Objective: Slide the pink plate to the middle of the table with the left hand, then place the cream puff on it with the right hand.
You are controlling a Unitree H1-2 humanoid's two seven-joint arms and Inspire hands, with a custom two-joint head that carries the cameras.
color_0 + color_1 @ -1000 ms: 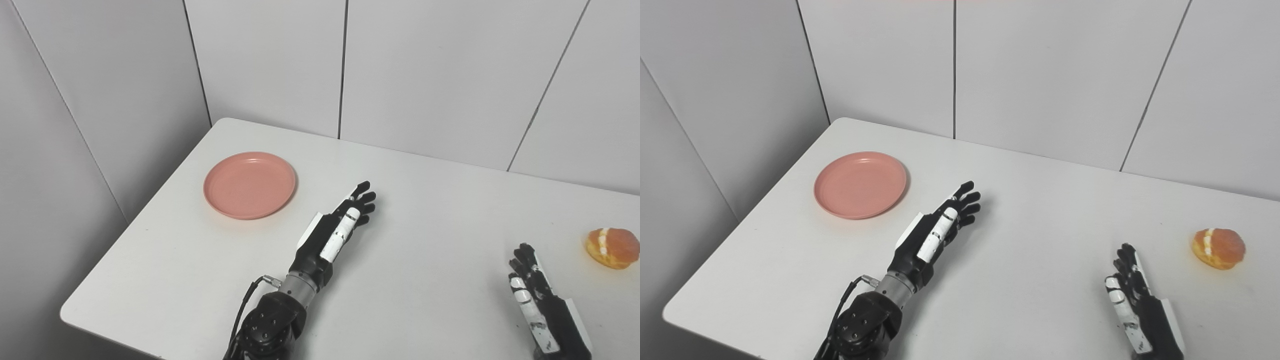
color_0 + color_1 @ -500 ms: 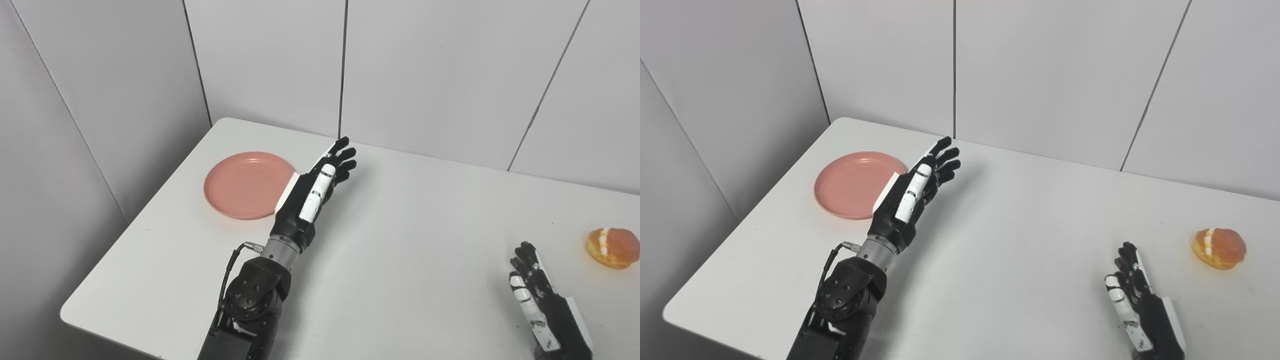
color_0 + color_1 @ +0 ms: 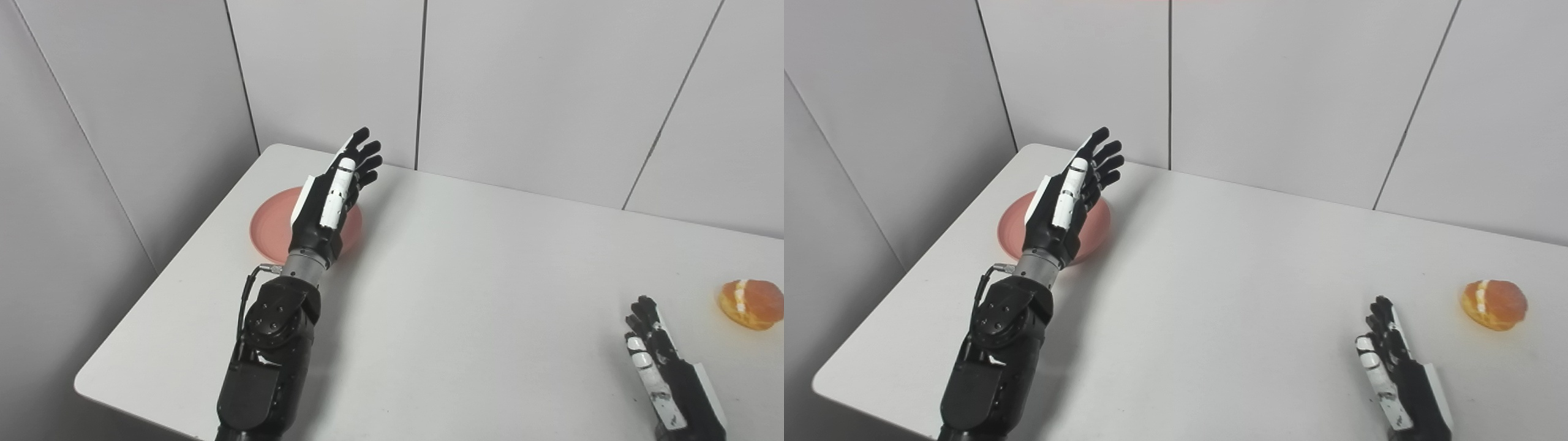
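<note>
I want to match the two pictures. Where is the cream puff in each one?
Left eye view: the cream puff sits at the far right edge.
Right eye view: it sits farther in from the right edge.
Shared landmark: the right hand, just left of it and nearer the camera.

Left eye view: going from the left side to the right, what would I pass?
Round pink plate with the black-and-white left hand over it → black-and-white right hand → golden cream puff with white filling, all on the white table.
</note>
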